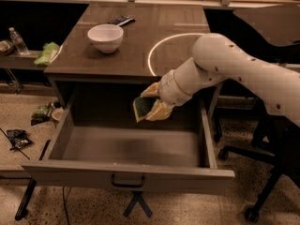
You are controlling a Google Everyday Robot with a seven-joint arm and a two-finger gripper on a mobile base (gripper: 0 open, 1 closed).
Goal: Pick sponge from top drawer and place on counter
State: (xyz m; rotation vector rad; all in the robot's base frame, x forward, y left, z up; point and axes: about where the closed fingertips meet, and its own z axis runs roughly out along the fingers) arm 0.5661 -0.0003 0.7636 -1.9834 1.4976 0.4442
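The top drawer [126, 174] stands pulled open below the counter [136, 39], its grey front panel and dark bar handle toward me. My gripper [149, 104] is shut on the sponge [141, 108], whose dark green top and yellow foam show between the pale fingers. It holds the sponge in the air above the drawer's floor, just below the counter's front edge. The white arm reaches in from the right. The drawer floor under the sponge is bare.
A white bowl [105, 37] and a dark small object [121, 20] sit on the counter's back left. A pale green cloth [48, 53] and a bottle [18, 41] lie on the left bench. Litter lies on the floor at left; a chair base [253, 172] stands at right.
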